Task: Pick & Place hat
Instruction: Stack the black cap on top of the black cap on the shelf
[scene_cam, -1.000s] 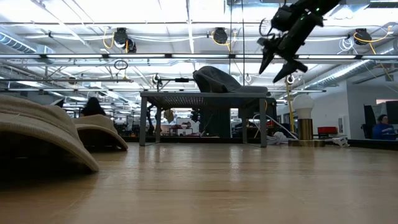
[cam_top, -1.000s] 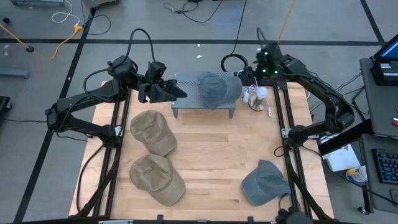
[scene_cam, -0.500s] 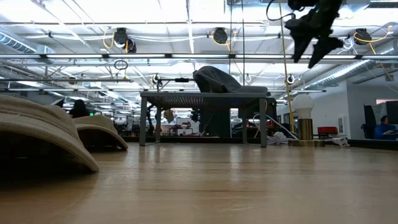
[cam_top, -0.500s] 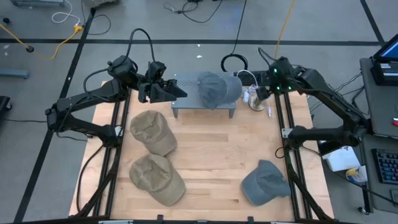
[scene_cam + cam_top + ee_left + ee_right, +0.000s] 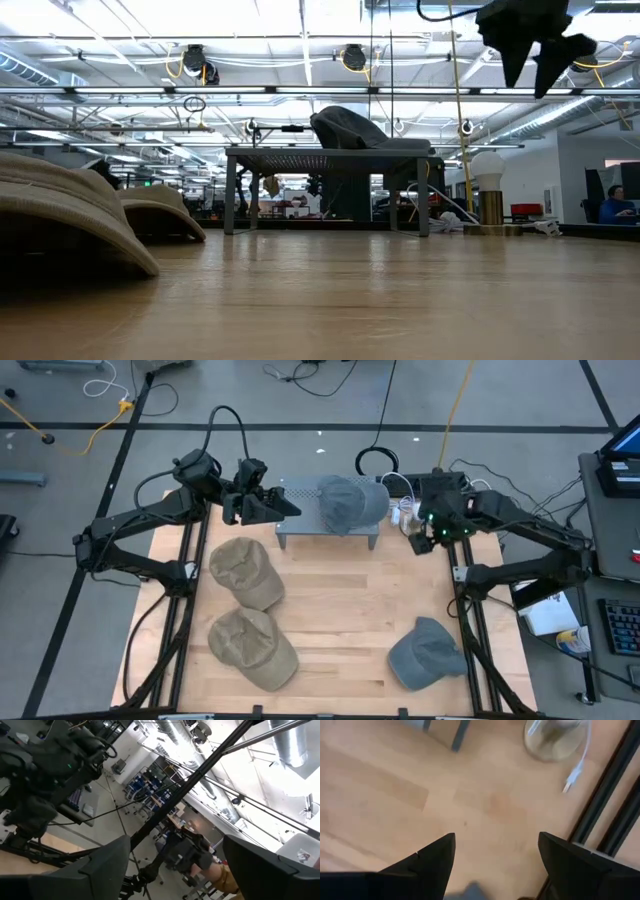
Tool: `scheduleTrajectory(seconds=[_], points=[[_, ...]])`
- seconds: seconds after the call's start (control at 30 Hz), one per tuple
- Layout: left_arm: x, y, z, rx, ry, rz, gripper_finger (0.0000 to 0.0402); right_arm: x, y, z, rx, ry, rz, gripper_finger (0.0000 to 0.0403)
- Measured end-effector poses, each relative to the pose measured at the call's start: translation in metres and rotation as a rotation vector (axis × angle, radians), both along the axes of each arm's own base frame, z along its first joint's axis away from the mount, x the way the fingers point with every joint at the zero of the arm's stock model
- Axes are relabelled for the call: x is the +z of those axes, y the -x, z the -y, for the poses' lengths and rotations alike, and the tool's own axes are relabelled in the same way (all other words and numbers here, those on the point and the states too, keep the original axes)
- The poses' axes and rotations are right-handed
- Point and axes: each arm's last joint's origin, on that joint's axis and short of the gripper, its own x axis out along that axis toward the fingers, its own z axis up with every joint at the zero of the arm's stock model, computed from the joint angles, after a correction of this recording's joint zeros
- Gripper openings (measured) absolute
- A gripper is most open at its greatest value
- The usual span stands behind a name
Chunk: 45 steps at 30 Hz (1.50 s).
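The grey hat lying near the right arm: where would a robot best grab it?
Probably by the crown of the grey hat, coming straight down from above. It lies flat on the table, dome up, soft cloth that bunches between fingers. The open right tool is nearest.

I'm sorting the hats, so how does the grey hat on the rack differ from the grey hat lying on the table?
The rack hat sits raised on the small grey rack at the table's far edge; the table hat lies flat on the wood at the near right corner. The rack hat lies between the two arms; the table hat lies near the right arm. Both are grey caps, and neither is held.
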Motion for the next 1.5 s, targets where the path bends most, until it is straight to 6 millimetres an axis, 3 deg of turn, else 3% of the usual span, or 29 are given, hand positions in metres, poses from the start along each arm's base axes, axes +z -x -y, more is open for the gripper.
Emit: scheduleTrajectory(seconds=[0.3,0.6,1.0,1.3,1.5], points=[[0.000,0.000,0.000,-0.011,0.017,-0.010,0.0331,-0.012,-0.027,-0.051,0.046,-0.121,-0.064,0.0276],[0.000,0.000,0.000,-0.019,0.043,-0.024,0.0338,-0.029,-0.048,-0.120,0.063,-0.209,-0.103,0.0276],[0.000,0.000,0.000,-0.019,0.044,-0.024,0.0338,-0.041,-0.035,-0.199,0.058,-0.370,-0.169,0.0276],[0.000,0.000,0.000,-0.020,0.050,-0.027,0.0338,-0.040,-0.019,-0.226,0.048,-0.451,-0.177,0.0276],[0.000,0.000,0.000,-0.021,0.054,-0.030,0.0337,-0.055,-0.025,-0.235,0.115,-0.380,-0.231,0.0276]])
